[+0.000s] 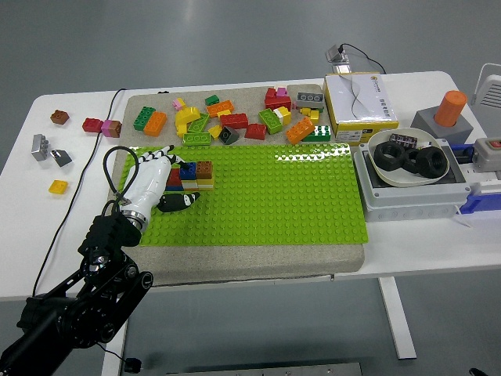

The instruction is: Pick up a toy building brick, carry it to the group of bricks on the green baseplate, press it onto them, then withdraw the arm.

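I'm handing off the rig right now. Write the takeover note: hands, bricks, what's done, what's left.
Left hand: resting on the green baseplate at its left end, fingers against the left side of the group of bricks. Whether it grips a brick cannot be seen.
Right hand: out of view.
Loose bricks: scattered on the mat behind the baseplate; a few more on the table at far left.
Done: arm has reached the group.
Left: confirm the brick is pressed on, then withdraw the arm.

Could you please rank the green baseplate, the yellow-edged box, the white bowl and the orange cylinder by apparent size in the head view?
1. green baseplate
2. yellow-edged box
3. white bowl, only slightly smaller than the box
4. orange cylinder
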